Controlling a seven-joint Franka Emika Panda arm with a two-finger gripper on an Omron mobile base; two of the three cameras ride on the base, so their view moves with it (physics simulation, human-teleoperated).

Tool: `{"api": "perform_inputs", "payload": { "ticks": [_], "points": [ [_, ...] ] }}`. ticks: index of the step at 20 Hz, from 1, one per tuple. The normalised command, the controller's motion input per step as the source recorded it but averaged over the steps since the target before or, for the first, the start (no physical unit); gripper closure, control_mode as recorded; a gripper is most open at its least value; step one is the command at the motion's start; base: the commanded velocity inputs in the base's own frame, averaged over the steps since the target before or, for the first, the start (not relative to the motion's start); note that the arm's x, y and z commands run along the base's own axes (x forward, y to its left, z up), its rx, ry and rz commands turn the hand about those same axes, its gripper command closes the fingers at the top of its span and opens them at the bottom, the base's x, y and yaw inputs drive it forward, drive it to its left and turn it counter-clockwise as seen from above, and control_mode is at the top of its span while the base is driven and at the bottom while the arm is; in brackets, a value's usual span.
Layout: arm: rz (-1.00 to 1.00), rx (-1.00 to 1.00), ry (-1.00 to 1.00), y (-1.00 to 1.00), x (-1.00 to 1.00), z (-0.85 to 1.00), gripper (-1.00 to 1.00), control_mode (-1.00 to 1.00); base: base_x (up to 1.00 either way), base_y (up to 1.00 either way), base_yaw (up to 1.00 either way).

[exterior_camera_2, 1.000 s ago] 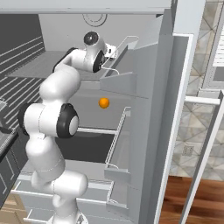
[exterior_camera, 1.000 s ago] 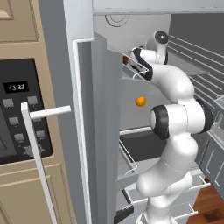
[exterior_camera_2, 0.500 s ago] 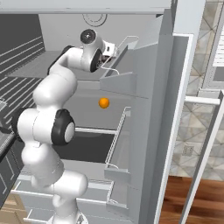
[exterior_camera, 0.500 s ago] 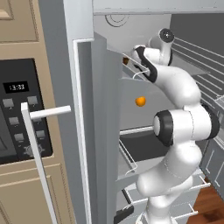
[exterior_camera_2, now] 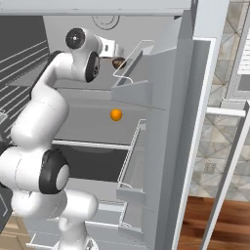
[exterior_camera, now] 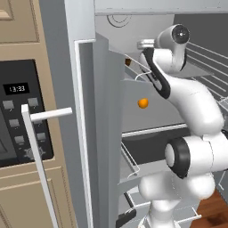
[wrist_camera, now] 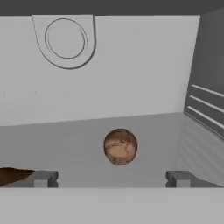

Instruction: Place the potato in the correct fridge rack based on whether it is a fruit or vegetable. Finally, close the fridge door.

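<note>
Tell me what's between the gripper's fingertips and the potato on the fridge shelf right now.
Nothing. In the hand view the gripper is open, and just bare grey fridge rack separates its fingertips from the potato, which sits clear of both.

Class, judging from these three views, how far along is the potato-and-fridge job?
Done: the potato lies on the upper fridge rack, free of the claw, whose fingers stand wide apart on either side of it. In hand: nothing is gripped. Left: pull the arm out and close the fridge door, which stands open.
</note>
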Motion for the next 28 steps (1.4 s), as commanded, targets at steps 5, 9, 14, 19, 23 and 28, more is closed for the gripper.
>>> {"api": "perform_inputs", "payload": {
  "ticks": [5, 9, 14, 19, 23, 28],
  "points": [
    [0.0, 0.0, 0.01, 0.31, -1.0, 0.17, -1.0, -1.0, 0.0, 0.0, 0.0],
    [0.0, 0.0, 0.17, 0.15, -1.0, 0.0, -1.0, -1.0, 0.0, 0.0, 0.0],
    [0.0, 0.01, 0.25, 0.12, -1.0, 0.0, -1.0, -1.0, 0.0, 0.0, 0.0],
    [0.0, 0.0, 0.31, 0.11, -1.0, -0.13, -1.0, -1.0, 0.0, 0.0, 0.0],
    [0.0, 0.0, 0.26, 0.0, -1.0, -0.71, -1.0, -1.0, 0.0, 0.0, 0.0],
    [0.0, -0.04, 0.04, -0.01, -0.93, -0.99, -1.0, -1.0, 0.0, 0.0, 0.0]
  ]
}}
